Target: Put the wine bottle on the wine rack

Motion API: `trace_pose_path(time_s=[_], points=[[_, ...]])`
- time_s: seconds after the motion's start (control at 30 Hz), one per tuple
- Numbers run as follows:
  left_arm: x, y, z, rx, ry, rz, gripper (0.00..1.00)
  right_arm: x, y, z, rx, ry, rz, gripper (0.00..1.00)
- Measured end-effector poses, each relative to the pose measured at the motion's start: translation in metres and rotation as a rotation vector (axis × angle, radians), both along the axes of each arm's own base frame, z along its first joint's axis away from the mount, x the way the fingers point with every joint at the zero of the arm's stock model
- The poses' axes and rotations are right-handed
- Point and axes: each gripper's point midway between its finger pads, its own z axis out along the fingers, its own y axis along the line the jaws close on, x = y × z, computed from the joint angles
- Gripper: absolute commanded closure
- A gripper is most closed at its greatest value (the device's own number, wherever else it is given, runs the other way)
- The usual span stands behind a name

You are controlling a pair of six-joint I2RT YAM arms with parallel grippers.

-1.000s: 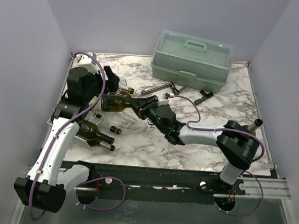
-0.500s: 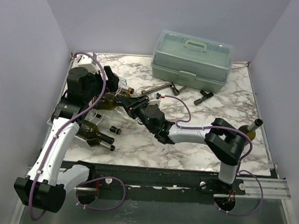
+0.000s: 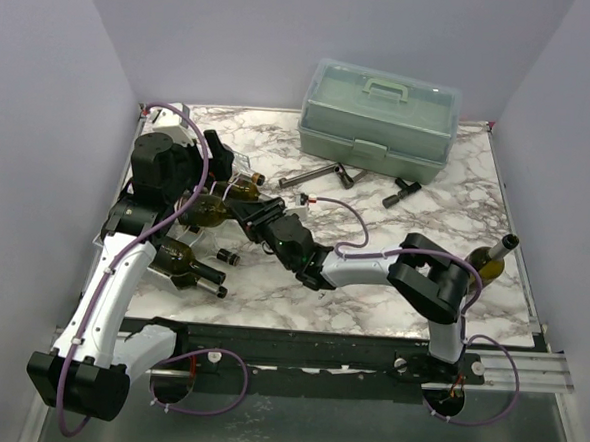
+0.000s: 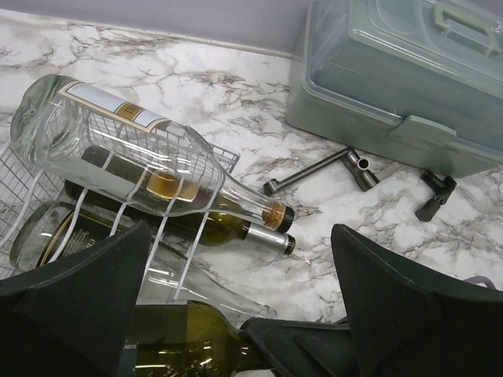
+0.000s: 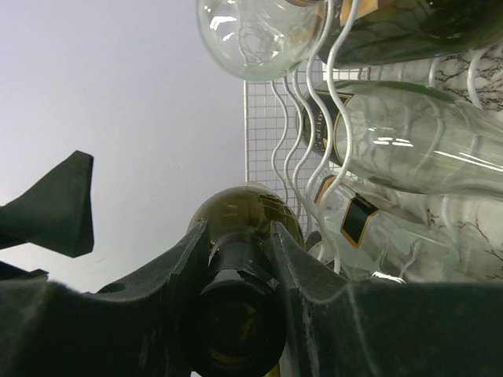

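Probably heavy, rigid, slick and breakable; best taken at the neck. Pinched there in the right gripper (image 5: 237, 236): dark green glass wine bottle (image 3: 207, 212), left of centre in the top view, over the tiered white wire rack (image 4: 23, 181). Lying near level, base leftward, neck rightward. Spread wide and empty: left gripper (image 4: 240, 232).
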Motion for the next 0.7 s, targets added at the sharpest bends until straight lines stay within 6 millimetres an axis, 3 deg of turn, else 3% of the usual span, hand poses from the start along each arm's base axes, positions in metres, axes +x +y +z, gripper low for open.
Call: trace_pose_path(time_s=[0.37,0.7], points=[[-0.001,0.001,0.002,0.0,-0.008,0.001,0.01,-0.002,0.012,-0.015,0.008,0.029,-0.011,0.99],[-0.002,0.006,0.005,0.014,-0.018,0.025,0.01,-0.002,0.016,-0.015,0.052,0.065,-0.011,0.87]])
